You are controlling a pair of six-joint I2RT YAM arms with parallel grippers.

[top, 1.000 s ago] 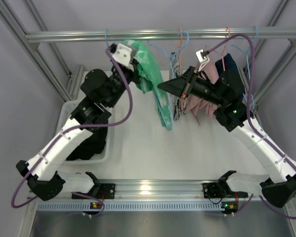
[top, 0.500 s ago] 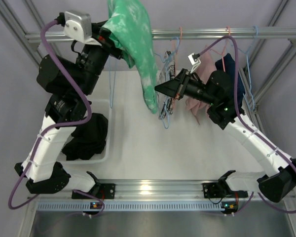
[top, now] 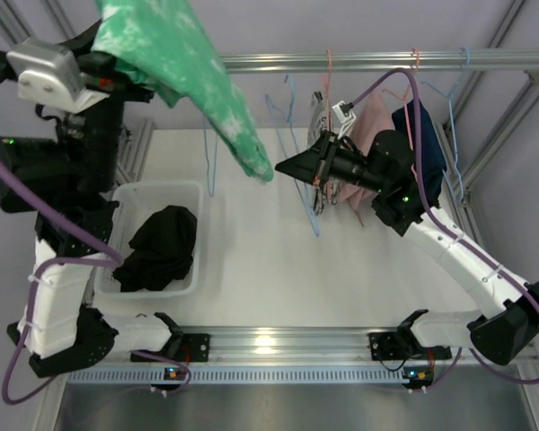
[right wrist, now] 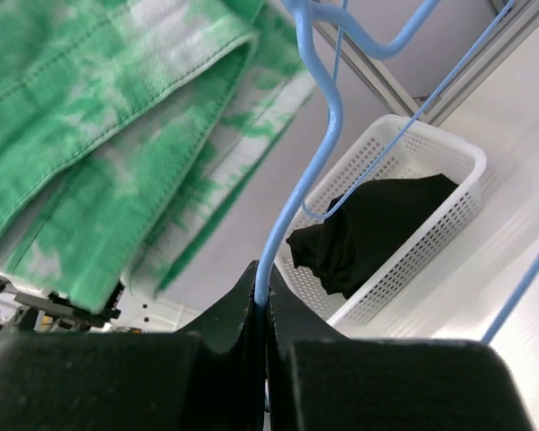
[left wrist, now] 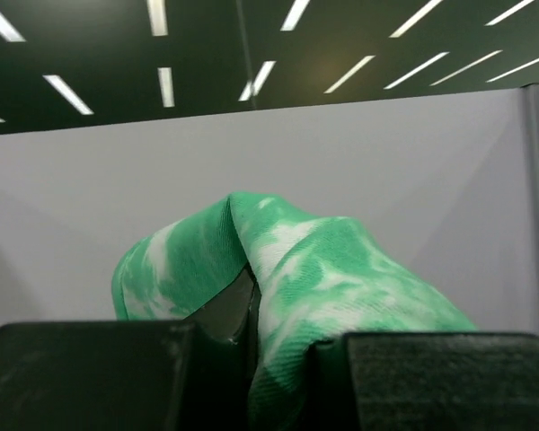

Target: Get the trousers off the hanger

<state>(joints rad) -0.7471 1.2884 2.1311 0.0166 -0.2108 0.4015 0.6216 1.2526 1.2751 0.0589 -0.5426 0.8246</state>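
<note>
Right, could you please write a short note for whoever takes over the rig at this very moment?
Left gripper: shut on the green trousers, raised high at the left.
Right gripper: shut on the blue hanger, below the rail.
Trousers: they hang from the left gripper, with their lower end close to the right gripper, and look clear of the hanger.
White basket: at left, with a black garment in it.
Done: trousers off the hanger, it seems.
Left: probably drop them in the basket and release the hanger.
</note>
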